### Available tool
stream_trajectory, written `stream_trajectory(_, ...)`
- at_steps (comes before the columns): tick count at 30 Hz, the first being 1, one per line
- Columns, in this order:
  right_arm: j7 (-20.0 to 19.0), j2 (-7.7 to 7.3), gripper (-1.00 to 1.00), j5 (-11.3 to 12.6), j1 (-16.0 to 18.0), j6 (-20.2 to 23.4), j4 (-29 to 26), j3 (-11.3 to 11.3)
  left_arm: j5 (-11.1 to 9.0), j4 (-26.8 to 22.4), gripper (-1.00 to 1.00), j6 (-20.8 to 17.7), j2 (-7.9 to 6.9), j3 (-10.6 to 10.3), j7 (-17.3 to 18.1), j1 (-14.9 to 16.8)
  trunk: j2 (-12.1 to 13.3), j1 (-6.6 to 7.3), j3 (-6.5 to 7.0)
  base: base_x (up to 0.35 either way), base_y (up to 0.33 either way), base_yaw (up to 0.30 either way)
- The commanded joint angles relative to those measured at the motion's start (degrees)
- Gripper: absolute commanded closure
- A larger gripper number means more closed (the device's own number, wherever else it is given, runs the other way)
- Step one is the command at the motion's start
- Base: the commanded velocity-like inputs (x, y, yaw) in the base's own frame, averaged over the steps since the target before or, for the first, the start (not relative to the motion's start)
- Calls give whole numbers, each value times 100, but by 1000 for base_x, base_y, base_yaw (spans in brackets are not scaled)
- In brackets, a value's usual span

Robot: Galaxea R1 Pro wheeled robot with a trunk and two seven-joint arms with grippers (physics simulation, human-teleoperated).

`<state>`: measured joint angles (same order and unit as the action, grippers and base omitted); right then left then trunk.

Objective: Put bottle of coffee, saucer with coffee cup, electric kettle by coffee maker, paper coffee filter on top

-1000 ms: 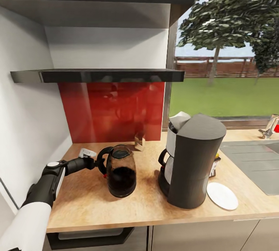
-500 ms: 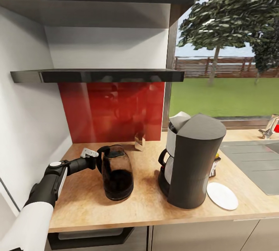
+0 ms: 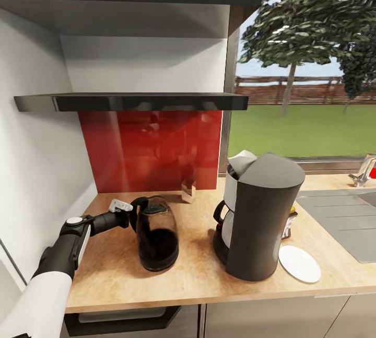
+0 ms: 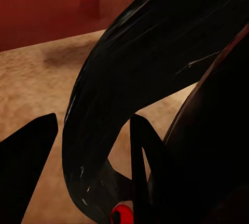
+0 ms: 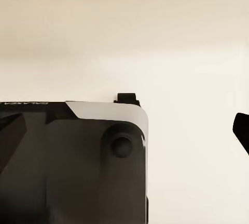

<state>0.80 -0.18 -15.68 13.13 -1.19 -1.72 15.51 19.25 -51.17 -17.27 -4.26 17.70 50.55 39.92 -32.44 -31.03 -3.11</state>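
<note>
Kettle point(image 3: 156, 233) stands on the worktop point(image 3: 120, 275), left of the coffee maker point(image 3: 261, 218), tilted slightly; the left tool point(image 3: 134, 217) pinches its loop handle point(image 4: 104, 120) between its fingers.

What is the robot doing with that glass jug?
The robot's left claw is at the black handle of the kettle, which stands on the wooden counter and leans a little. To its right stands the big grey coffee maker with a white paper filter on top. A white saucer lies beside it, with no cup on it.
</note>
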Motion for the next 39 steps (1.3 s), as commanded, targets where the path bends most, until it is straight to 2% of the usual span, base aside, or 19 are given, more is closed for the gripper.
stream_trajectory(1,8,0,-100,-57,5,-13,5,48,9,-23,100,-58,3,21,44,7,-11,-2,-11,0,0,0)
stream_trajectory(14,8,8,-100,-60,5,-13,5,45,-13,-93,100,-124,26,40,61,73,-11,-2,-11,0,0,0)
stream_trajectory(20,7,37,-100,-90,-12,-46,-28,31,-31,-128,100,-166,244,23,-3,92,-11,-2,-11,0,0,0)
stream_trajectory(23,14,133,-100,-89,-12,-65,-80,31,-34,-125,100,-177,227,63,53,120,-11,-2,-11,0,0,0)
stream_trajectory(26,22,144,-100,-88,-12,-70,-98,31,-31,-156,100,-214,267,53,49,149,-11,-2,-11,0,0,0)
stream_trajectory(39,26,125,-100,-84,-12,-74,-146,30,41,-536,100,-687,693,-350,-354,163,-11,-2,-11,0,0,0)
